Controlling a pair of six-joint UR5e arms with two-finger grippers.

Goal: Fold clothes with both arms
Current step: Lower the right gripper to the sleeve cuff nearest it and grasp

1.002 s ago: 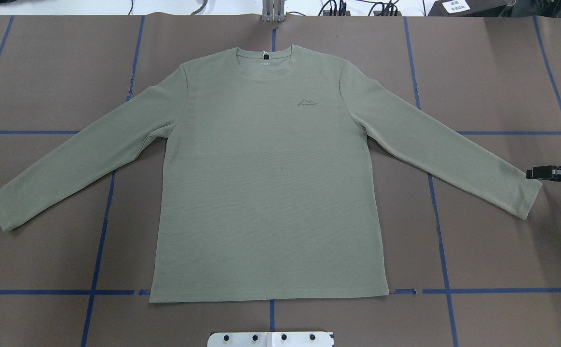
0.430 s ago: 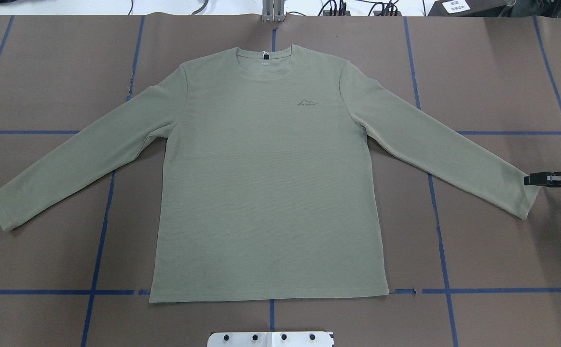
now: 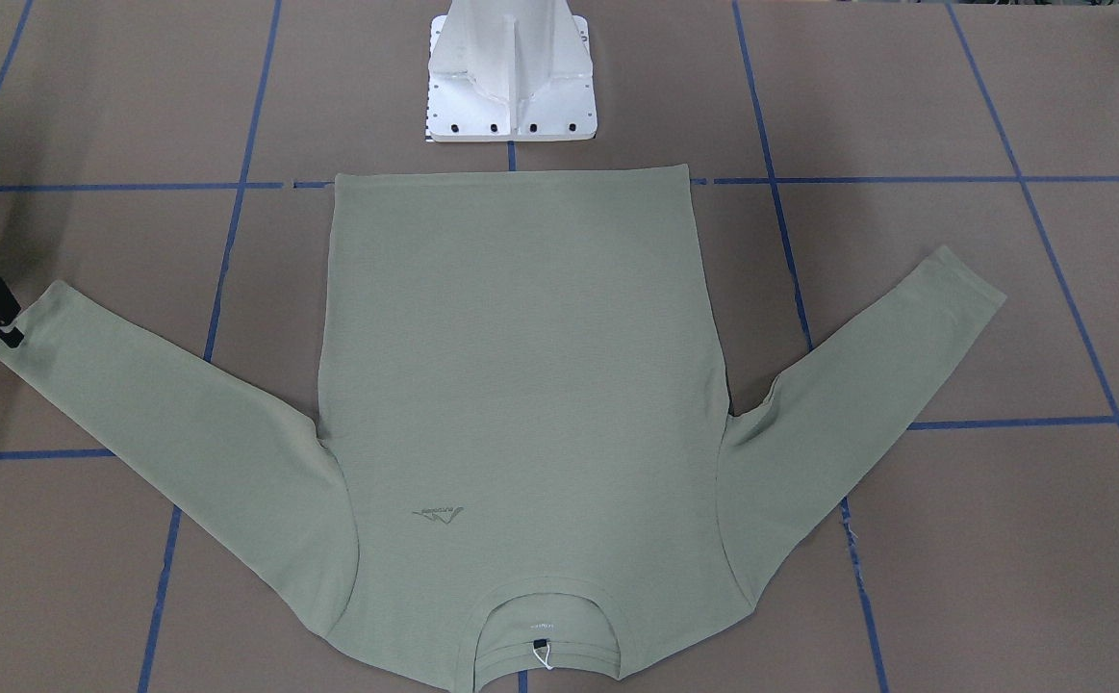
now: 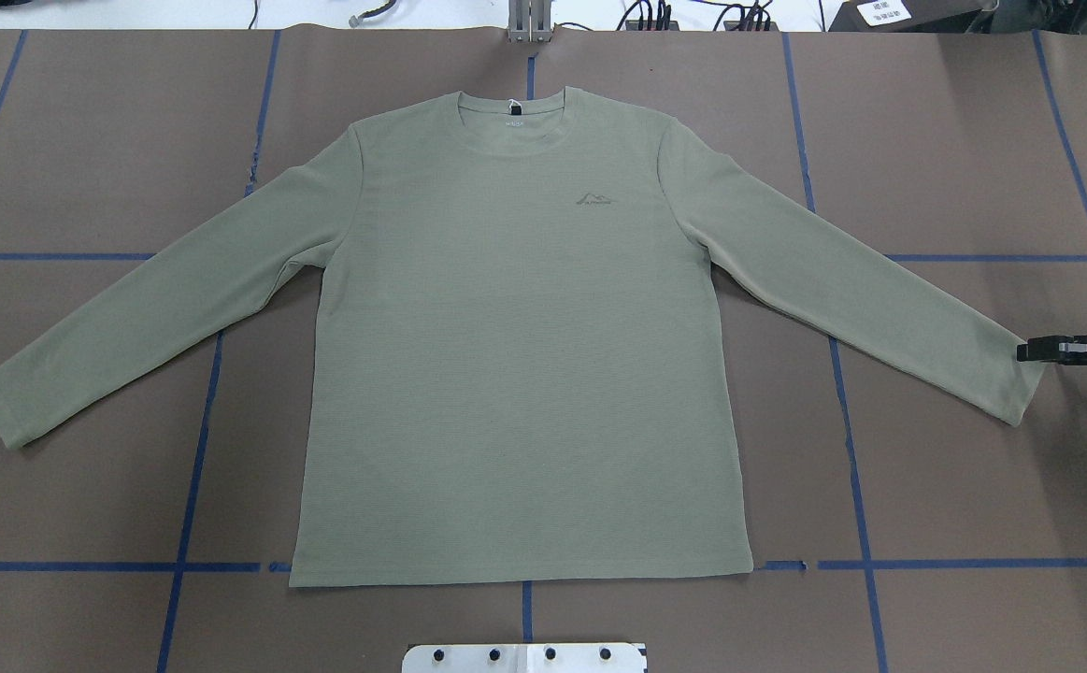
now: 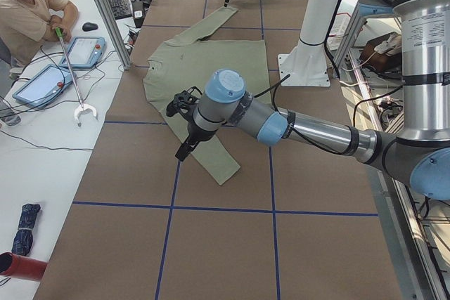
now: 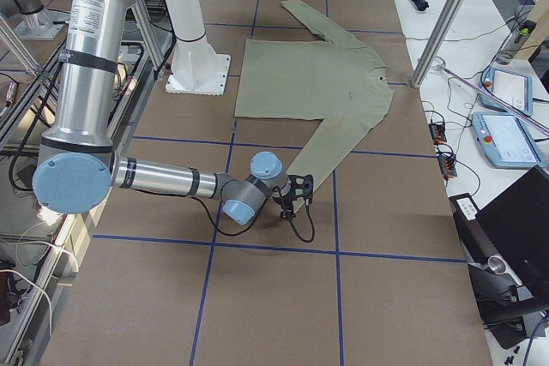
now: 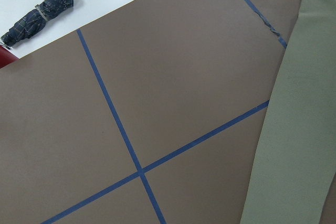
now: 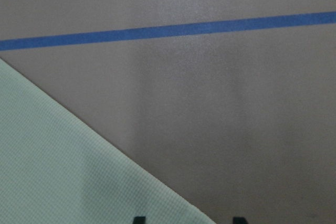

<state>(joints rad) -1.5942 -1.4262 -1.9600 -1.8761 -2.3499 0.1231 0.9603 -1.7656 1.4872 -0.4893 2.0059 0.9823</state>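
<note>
The sage-green long-sleeved shirt [image 4: 515,374] lies flat and face up on the brown table, collar at the far side, both sleeves spread out and angled down. It also shows in the front view [image 3: 511,366]. My right gripper [image 4: 1031,352] is low at the right sleeve's cuff [image 4: 1020,388]. In the right wrist view its two fingertips [image 8: 138,220] stand apart, one over the sleeve's edge [image 8: 63,166] and one over bare table, so it is open. My left gripper [image 5: 184,147] shows only in the exterior left view, raised above the left sleeve [image 5: 211,156]. I cannot tell whether it is open or shut.
The white base pedestal [image 3: 511,77] stands at the table's near edge by the shirt's hem. Blue tape lines [image 4: 193,449] cross the table. An operator [image 5: 28,12] sits at a side table with tablets [image 6: 506,135]. A folded umbrella [image 7: 37,14] lies off the table's left end.
My right gripper has shifted slightly toward the robot's side along the right cuff's end. The shirt has not moved.
</note>
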